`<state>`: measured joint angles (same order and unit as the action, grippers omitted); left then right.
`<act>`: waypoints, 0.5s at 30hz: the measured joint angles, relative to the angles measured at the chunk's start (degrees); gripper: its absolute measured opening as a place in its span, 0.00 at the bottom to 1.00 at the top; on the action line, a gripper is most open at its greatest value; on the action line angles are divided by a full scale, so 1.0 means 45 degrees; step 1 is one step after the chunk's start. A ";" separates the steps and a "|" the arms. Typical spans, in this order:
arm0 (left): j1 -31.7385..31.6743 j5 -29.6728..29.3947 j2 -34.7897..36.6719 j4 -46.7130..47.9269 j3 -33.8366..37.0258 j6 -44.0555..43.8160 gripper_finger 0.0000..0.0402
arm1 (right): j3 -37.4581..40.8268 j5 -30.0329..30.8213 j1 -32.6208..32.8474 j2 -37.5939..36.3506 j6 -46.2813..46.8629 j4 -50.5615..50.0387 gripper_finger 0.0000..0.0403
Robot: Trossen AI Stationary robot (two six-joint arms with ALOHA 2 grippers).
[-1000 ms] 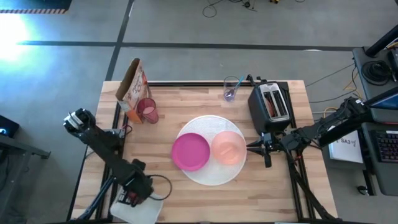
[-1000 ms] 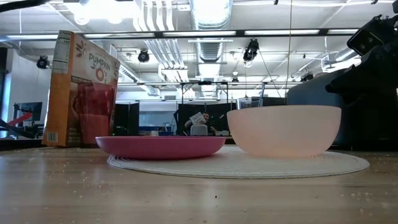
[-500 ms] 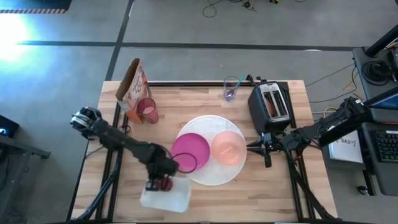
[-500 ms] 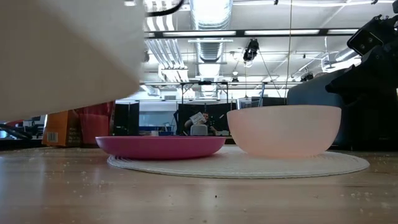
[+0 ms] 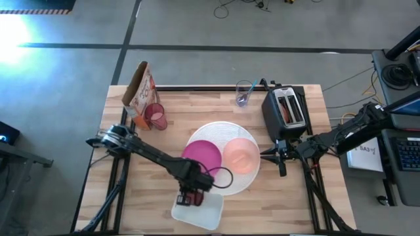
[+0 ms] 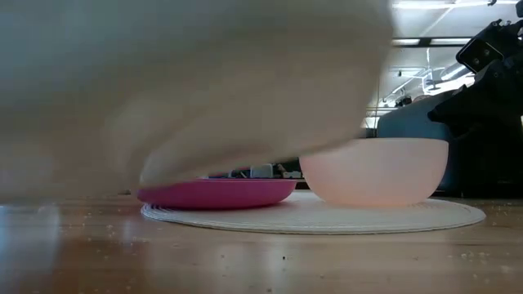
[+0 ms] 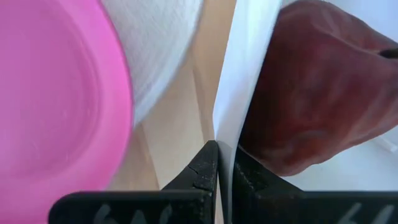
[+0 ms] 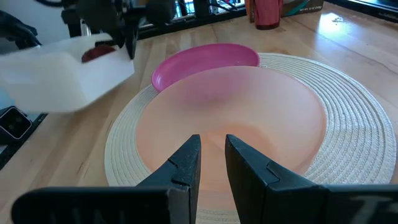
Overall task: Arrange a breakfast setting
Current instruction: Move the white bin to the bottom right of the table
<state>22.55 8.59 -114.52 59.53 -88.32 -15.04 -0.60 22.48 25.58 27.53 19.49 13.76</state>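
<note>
L gripper (image 5: 191,198) jaws clamp white tub (image 5: 199,210) wall.

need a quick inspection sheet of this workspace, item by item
surface: wooden table, crumbs visible in the low view.
job's things: magenta plate and peach bowl side by side on the white placemat; pink cup near the far left corner; spoon in a clear cup.
clutter: toaster at the right; cereal box behind the pink cup.
grippers: left hand shut on the white tub wall, tub off the table at the near edge, a dark red item inside; right hand beside the peach bowl, holding nothing.
cables: black cable looped at the left wrist; cords on the floor.
surroundings: concrete floor, desk at right.
</note>
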 joint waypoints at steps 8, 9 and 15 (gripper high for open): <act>0.0000 -0.0141 -0.1544 -0.0034 -0.1853 -0.0289 0.00 | 0.0000 0.0001 0.0000 -0.0004 -0.0132 0.0004 0.16; 0.0000 -0.0138 -0.1715 -0.0048 -0.2128 -0.0312 0.00 | 0.0000 0.0000 0.0000 0.0000 -0.0597 0.0000 0.16; -0.0023 -0.0142 -0.2852 -0.0084 -0.4030 -0.0289 0.00 | 0.0000 0.0003 0.0005 0.0000 -0.4115 0.0000 0.16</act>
<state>22.44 7.95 -127.35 59.16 -106.46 -16.34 -0.60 22.49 25.61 27.53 0.97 13.76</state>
